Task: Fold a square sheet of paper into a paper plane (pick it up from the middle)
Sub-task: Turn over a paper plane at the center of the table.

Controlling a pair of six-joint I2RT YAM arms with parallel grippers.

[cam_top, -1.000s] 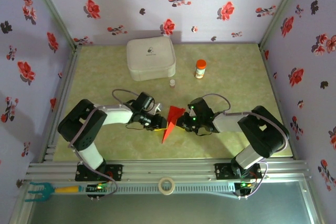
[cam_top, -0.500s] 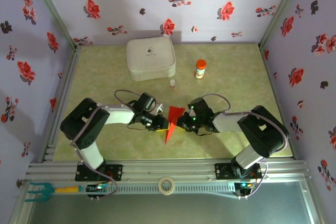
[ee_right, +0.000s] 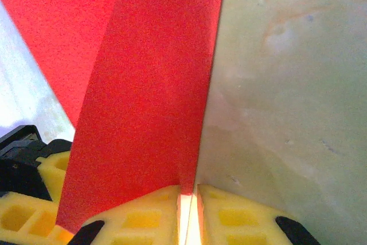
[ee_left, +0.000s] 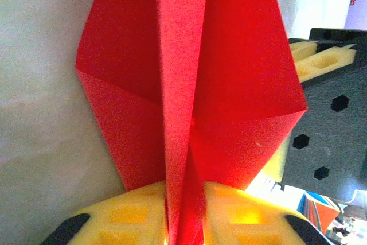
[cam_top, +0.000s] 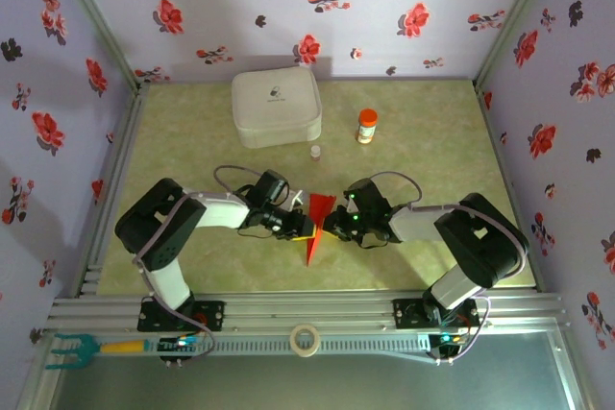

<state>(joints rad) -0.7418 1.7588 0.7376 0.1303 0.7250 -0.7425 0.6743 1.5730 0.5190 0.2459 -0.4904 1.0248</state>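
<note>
Red paper, already creased into a narrow dart: I'd call the paper plane (cam_top: 316, 223) close to finished. It sits in the middle of the table (cam_top: 432, 141), its nose pointing to 6 o'clock and its wide tail to 12.

The left pincer (cam_top: 300, 228) comes in at the plane's 9 o'clock. In its wrist view the centre ridge runs straight down between the yellow pads (ee_left: 132, 216), so I read it as still closing on the fold, with wing flaps spread to either side.

The right pincer (cam_top: 332, 225) meets the plane from 3 o'clock. Its pads are pressed nearly together on the edge of one flap (only a sliver of light shows between them).

The big folds look done: point, ridge and both wings are there. What's left, as I judge it, is sharpening or evening the wing creases and then letting go. I can't tell whether the wings match.

The white case (cam_top: 276, 106) at 11 o'clock and the orange-capped bottle (cam_top: 366, 126) at 1 stand well apart from the work.
</note>
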